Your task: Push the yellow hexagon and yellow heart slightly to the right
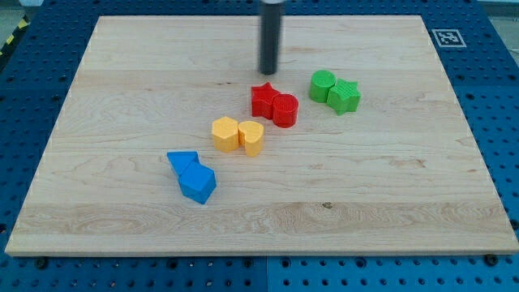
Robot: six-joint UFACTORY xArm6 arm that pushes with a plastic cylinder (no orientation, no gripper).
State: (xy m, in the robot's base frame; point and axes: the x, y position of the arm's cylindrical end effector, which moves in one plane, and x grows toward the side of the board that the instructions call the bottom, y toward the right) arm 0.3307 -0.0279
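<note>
Camera view: my tip (268, 71) sits just behind the red star (263, 99). No jaws on this end effector, so no grip state. I'd loop to the yellow hexagon's (225, 134) left side and push right; yellow heart (252, 138) touches it.

You had on the desk (122, 235) eight blocks, sorted by colour in four touching pairs:

- Yellow, two: one yellow hexagon (225, 134), one yellow heart (252, 138).
- Red, two: one red star (263, 100), one red cylinder (285, 109).
- Green, two: one green cylinder (322, 85), one green star (345, 96).
- Blue, two: one blue triangle (182, 161), one blue cube (198, 183).

You had one rod, ending in one tip (268, 71).
</note>
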